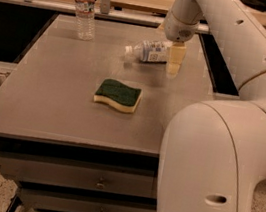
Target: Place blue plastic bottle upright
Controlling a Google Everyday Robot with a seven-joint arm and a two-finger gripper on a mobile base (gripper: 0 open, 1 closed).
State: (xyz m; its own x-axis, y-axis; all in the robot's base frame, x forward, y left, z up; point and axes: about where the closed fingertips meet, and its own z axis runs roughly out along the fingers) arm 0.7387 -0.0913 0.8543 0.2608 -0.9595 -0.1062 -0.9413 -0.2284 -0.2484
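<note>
The blue plastic bottle [150, 51] lies on its side on the grey table [59, 90], far middle, white cap pointing left. My gripper [173, 66] hangs from the white arm right at the bottle's base end, at its right, fingers pointing down toward the table. The arm hides the bottle's bottom end.
A clear ribbed water bottle [85, 9] stands upright at the far left of the table. A green and yellow sponge [118, 95] lies in the middle. My big white arm [215, 157] fills the right foreground. A wooden counter runs behind the table.
</note>
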